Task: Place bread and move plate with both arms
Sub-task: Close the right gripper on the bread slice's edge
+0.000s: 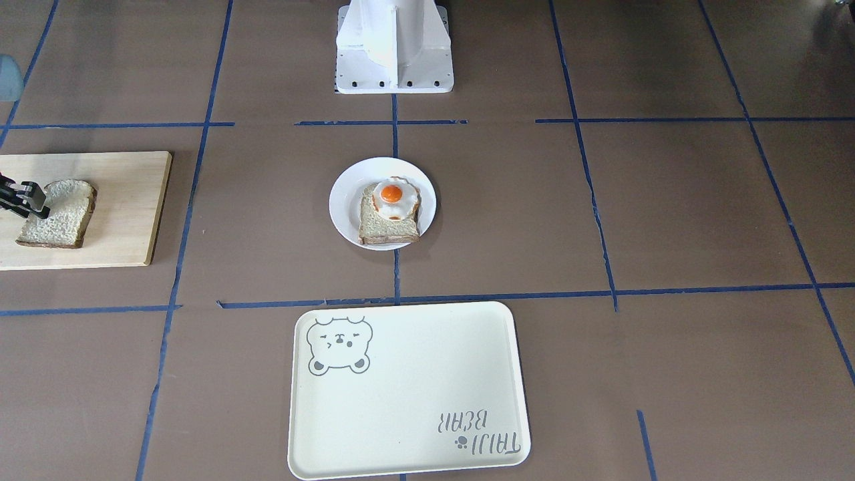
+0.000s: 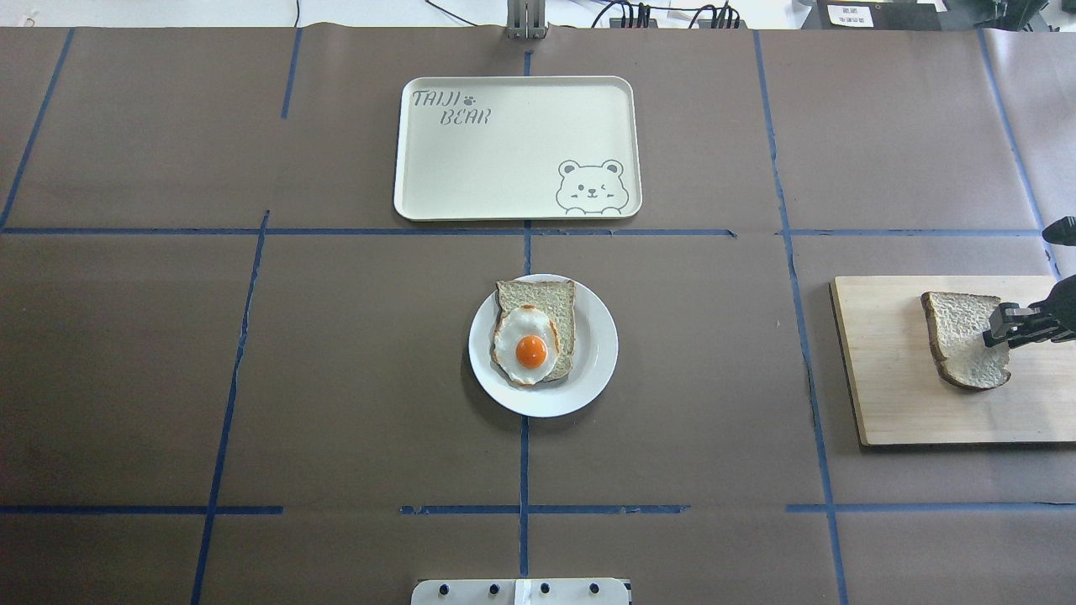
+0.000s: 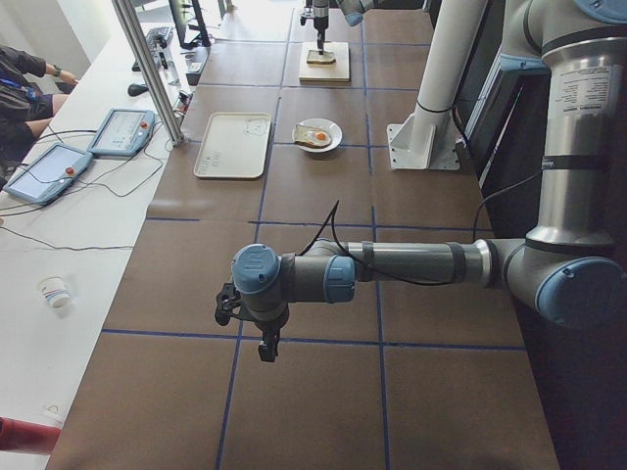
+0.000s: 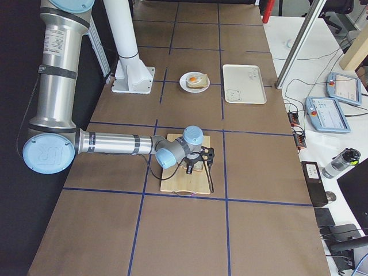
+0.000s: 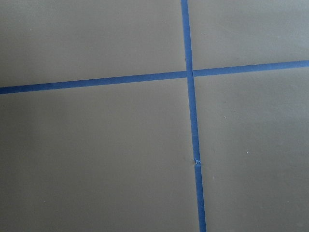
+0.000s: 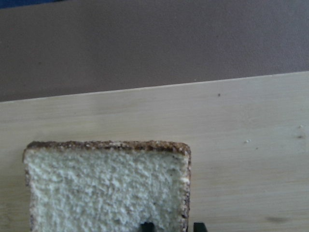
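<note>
The bread (image 2: 958, 332) lies on a pale wooden board (image 2: 891, 386) at the table's right end. My right gripper (image 2: 999, 330) is at its right edge, jaws close together across the crust, closing on the slice. The right wrist view shows the bread (image 6: 106, 188) with both fingertips (image 6: 146, 225) astride its crust edge. The white plate (image 2: 598, 353) sits at the table's centre and bears a slice with a fried egg (image 2: 530, 344). My left gripper (image 3: 263, 345) hangs over bare table far to the left; I cannot tell whether it is open.
A cream tray with a bear drawing (image 2: 504, 143) lies beyond the plate. The white pedestal (image 1: 394, 47) stands on the robot's side. Blue tape lines cross the brown table. Operators' tablets (image 3: 122, 132) lie on the side bench.
</note>
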`<act>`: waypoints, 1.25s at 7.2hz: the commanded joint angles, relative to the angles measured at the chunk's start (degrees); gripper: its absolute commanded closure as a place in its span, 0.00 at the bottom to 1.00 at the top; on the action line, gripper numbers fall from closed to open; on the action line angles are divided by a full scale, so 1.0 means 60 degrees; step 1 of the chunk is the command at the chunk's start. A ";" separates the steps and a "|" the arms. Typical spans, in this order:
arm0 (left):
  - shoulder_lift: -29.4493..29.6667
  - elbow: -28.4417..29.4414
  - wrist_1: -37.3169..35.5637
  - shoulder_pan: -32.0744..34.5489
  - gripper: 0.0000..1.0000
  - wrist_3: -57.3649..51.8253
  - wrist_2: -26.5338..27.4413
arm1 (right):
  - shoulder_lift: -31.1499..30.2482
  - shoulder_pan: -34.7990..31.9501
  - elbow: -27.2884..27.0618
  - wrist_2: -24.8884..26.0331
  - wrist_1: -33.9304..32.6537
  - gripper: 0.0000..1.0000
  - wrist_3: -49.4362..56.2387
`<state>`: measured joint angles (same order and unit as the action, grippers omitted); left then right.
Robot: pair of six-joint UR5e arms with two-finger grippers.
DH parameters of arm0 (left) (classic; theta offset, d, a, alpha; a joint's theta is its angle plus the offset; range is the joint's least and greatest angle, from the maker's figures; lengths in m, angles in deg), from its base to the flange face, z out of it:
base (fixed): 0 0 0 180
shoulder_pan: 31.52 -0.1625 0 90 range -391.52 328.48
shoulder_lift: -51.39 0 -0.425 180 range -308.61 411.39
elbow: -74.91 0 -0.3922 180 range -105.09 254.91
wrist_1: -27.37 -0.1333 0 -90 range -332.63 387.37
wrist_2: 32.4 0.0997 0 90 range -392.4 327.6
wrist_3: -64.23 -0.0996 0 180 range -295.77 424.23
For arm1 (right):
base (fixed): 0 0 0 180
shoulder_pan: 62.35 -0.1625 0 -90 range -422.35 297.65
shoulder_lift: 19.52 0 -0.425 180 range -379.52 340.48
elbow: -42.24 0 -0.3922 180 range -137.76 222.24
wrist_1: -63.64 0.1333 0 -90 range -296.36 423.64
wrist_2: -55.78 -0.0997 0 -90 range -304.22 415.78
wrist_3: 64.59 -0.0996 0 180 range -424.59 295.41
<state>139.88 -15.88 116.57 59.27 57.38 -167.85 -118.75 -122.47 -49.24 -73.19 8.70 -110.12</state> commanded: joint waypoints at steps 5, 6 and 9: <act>0.0046 0.0015 0.0000 -0.0015 0.00 0.0000 -0.0013 | -0.0015 -0.0014 -0.0162 0.0094 0.0031 1.00 0.0000; 0.0061 0.0015 0.0000 -0.0015 0.00 0.0000 0.0002 | -0.0015 -0.0014 -0.0265 0.0094 0.0016 1.00 0.0000; 0.0105 0.0045 -0.0015 -0.0015 0.00 0.0015 0.0002 | -0.0146 -0.0058 -0.1054 0.0036 0.0002 1.00 0.0015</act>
<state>140.44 -15.67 116.52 59.18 57.46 -167.84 -119.30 -122.72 -53.46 -72.74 8.80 -110.00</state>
